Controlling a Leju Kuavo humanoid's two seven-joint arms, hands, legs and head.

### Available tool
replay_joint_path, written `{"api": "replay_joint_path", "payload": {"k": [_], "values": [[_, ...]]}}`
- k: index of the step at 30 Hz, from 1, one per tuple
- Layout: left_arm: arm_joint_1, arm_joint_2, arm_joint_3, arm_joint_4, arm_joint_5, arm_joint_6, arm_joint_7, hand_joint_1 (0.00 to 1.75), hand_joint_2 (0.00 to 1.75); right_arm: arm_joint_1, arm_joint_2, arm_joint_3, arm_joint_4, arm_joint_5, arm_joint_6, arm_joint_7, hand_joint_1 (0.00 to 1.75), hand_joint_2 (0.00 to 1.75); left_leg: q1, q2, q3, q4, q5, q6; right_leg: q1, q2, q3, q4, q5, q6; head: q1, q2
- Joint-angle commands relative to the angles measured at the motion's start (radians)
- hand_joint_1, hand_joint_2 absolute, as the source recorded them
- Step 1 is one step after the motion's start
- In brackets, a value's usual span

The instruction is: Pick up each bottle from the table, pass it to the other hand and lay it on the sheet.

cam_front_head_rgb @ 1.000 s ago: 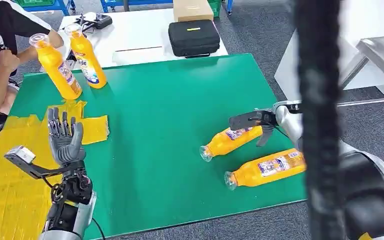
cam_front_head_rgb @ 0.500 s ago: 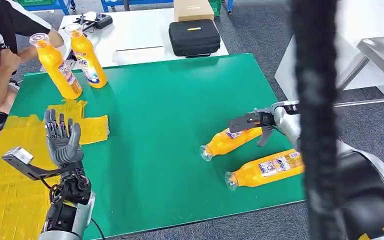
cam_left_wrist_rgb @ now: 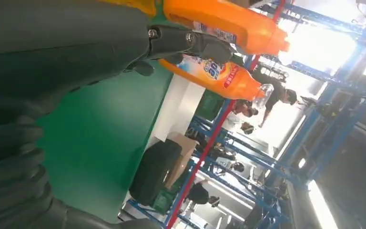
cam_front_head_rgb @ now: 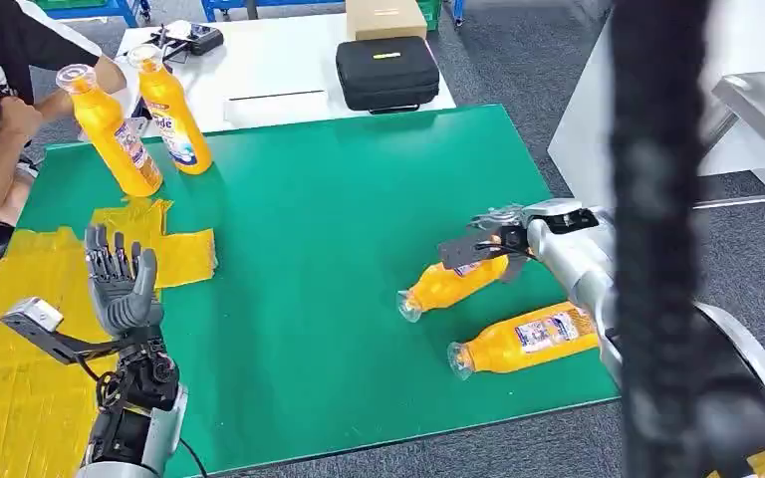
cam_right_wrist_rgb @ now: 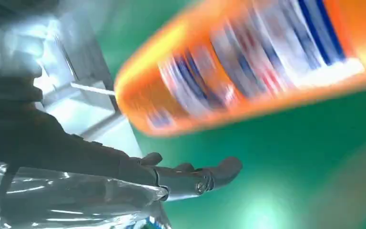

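Two orange bottles lie on the green mat (cam_front_head_rgb: 339,219) at the right: one (cam_front_head_rgb: 448,284) under my right hand (cam_front_head_rgb: 480,246), another (cam_front_head_rgb: 523,342) nearer the front edge. My right hand hovers over the first bottle's base with fingers spread. In the right wrist view that bottle (cam_right_wrist_rgb: 248,62) is blurred, and a finger (cam_right_wrist_rgb: 195,176) stays apart from it. Two more orange bottles (cam_front_head_rgb: 110,129) (cam_front_head_rgb: 174,110) stand at the back left. My left hand (cam_front_head_rgb: 120,289) is upright, empty and spread, over the yellow sheet (cam_front_head_rgb: 20,339). In the left wrist view its fingers (cam_left_wrist_rgb: 190,40) reach toward the standing bottles (cam_left_wrist_rgb: 219,19).
A person's arm (cam_front_head_rgb: 0,119) reaches in at the back left beside the standing bottles. Behind the mat, a white table (cam_front_head_rgb: 269,70) carries a black case (cam_front_head_rgb: 386,72) and a cardboard box (cam_front_head_rgb: 385,17). A dark blurred strap (cam_front_head_rgb: 657,239) hides part of the right side.
My right hand has moved a little leftward over the lying bottle's base. My left hand has drifted slightly left. The bottles have stayed put.
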Motion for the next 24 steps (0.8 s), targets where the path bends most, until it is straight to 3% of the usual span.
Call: {"api": "replay_joint_path", "payload": {"k": [1, 24], "values": [[-0.014, 0.011, 0.040, 0.066, -0.001, -0.001, 0.003, 0.00, 1.75, -0.029, 0.006, 0.075, -0.059, -0.005, -0.029, 0.020, 0.00, 1.75, 0.000, 0.002, 0.003, 0.001, -0.003, -0.004, 0.000, 0.000, 0.002, 0.001, -0.002, 0.000, 0.000, 0.000], [-0.069, 0.009, -0.002, 0.158, 0.014, 0.008, 0.003, 0.00, 1.75, -0.004, -0.030, 0.106, 0.036, -0.065, 0.082, 0.060, 0.00, 1.75, 0.000, -0.003, -0.003, 0.001, -0.001, -0.003, 0.000, -0.003, -0.002, 0.001, -0.002, 0.000, 0.000, 0.000]]}}
